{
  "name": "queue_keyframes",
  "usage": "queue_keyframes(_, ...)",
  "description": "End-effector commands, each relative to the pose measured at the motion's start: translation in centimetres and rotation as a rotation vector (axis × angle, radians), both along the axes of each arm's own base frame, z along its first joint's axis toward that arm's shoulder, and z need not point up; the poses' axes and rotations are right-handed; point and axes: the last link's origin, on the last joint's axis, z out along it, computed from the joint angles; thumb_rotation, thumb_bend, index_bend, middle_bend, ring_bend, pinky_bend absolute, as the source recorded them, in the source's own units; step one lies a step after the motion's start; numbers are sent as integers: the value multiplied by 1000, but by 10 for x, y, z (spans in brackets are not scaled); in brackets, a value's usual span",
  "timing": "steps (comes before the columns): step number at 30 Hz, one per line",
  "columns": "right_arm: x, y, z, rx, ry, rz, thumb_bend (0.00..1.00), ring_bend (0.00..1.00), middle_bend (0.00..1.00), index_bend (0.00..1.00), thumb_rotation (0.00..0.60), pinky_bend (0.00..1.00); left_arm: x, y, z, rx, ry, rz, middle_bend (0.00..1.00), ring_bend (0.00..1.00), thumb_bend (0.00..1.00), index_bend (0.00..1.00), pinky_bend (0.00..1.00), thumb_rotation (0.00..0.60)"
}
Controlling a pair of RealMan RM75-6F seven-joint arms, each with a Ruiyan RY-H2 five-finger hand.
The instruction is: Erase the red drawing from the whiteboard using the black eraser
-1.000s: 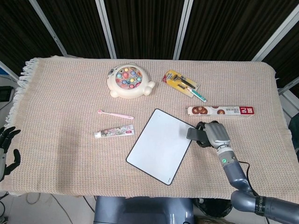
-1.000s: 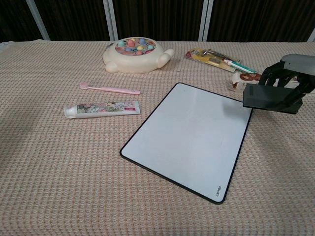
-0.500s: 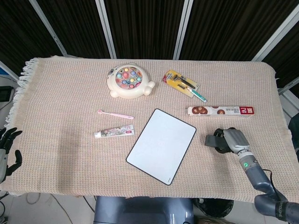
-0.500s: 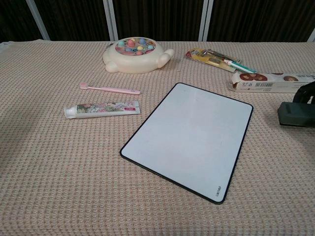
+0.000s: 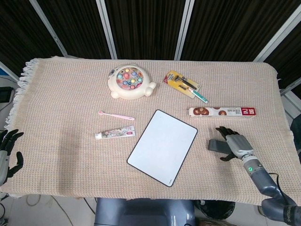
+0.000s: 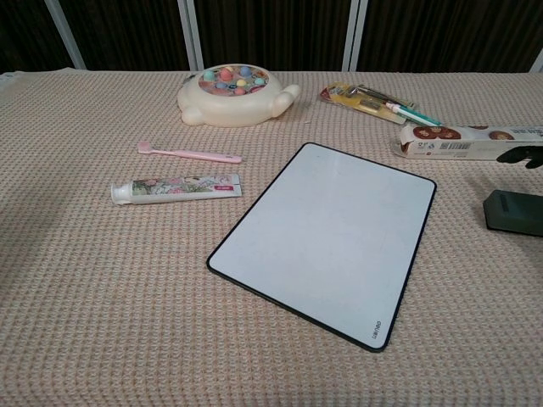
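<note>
The whiteboard (image 5: 162, 147) (image 6: 327, 242) lies tilted on the woven cloth, its surface plain white with no red marks showing. To the right of it, the black eraser (image 5: 215, 145) (image 6: 513, 212) rests flat on the cloth. My right hand (image 5: 236, 145) hovers just right of the eraser with fingers spread and nothing in them; only dark fingertips (image 6: 519, 154) show at the edge of the chest view. At the table's left edge my left hand (image 5: 7, 151) hangs with fingers apart and empty.
A long snack box (image 5: 222, 112) lies behind the eraser. Further back are a packet of pens (image 5: 183, 83) and a cream fishing toy (image 5: 130, 81). A pink toothbrush (image 5: 116, 115) and a toothpaste tube (image 5: 115, 134) lie left of the board.
My right hand carried the eraser off the board's right corner to the right, set it on the cloth and let go, fingers now spread. The left hand stayed put.
</note>
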Motion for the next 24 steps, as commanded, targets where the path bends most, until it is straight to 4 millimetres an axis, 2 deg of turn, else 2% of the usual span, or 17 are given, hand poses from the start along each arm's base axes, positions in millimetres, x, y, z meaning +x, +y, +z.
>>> queue_keyframes(1, 15, 6, 26, -120, 2, 71, 80, 78, 0, 0, 600, 144, 0, 0, 0, 0, -1, 1, 88, 23, 638, 162, 3, 600)
queue_keyframes(5, 24, 23, 49, -237, 4, 124, 81, 78, 0, 0, 600, 144, 0, 0, 1, 0, -1, -2, 88, 23, 638, 162, 3, 600)
queue_keyframes(12, 17, 80, 75, -369, -27, 137, 80, 73, 0, 0, 600, 144, 0, -1, 1, -1, 3, -6, 89, 23, 637, 162, 1, 600)
queue_keyframes(19, -3, 122, 77, -483, 26, 99, 81, 64, 0, 0, 600, 143, 1, -1, 0, -4, 6, -11, 88, 23, 638, 162, 0, 600)
queue_keyframes(24, -18, 133, 72, -503, 53, 68, 81, 41, 0, 0, 600, 144, 1, -2, 1, 0, 5, -12, 88, 23, 638, 162, 0, 600)
